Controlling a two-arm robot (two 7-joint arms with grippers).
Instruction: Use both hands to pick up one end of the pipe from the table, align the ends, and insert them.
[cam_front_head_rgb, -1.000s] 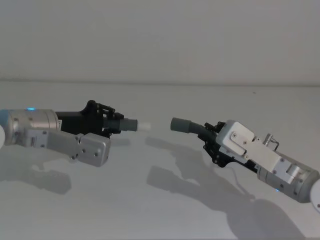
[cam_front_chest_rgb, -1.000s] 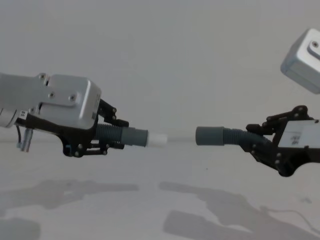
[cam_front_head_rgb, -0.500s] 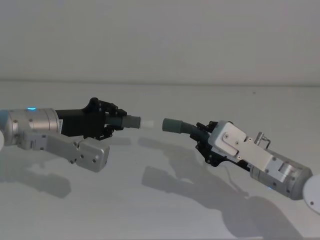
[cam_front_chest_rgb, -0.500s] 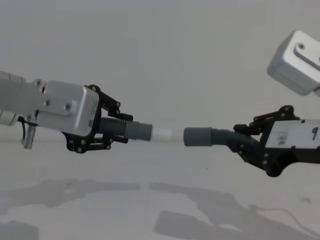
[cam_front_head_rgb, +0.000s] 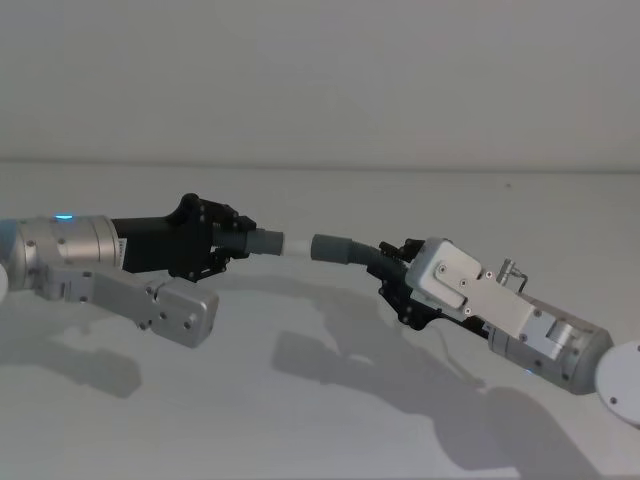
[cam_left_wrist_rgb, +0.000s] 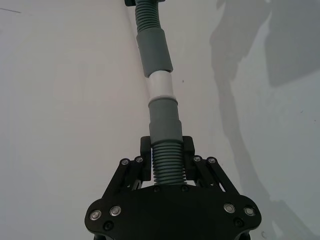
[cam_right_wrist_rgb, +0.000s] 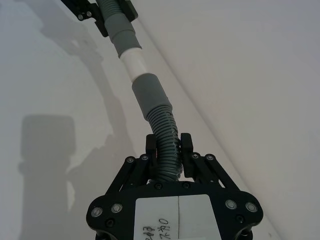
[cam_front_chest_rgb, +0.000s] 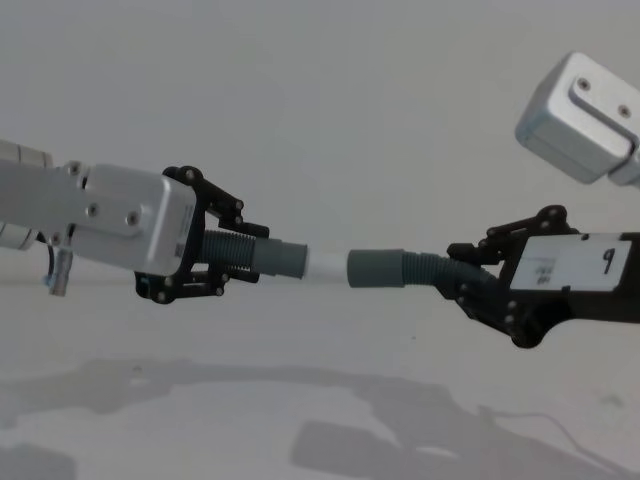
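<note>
Two grippers were both clamped on ribbed hose when I checked: the left gripper (cam_front_chest_rgb: 215, 263) had the shorter piece (cam_front_chest_rgb: 262, 259), the right gripper (cam_front_chest_rgb: 478, 290) the longer piece (cam_front_chest_rgb: 415, 270), both held up off the table (cam_front_head_rgb: 330, 420). The whitish tip (cam_front_chest_rgb: 327, 266) sat right at the mouth of the other piece's cuff (cam_front_chest_rgb: 375, 268) — touching or just starting in, I couldn't tell which. So I'd call it the insertion step. My guess was the next move needed a straight push together, keeping the ends lined up — no twisting off axis.
</note>
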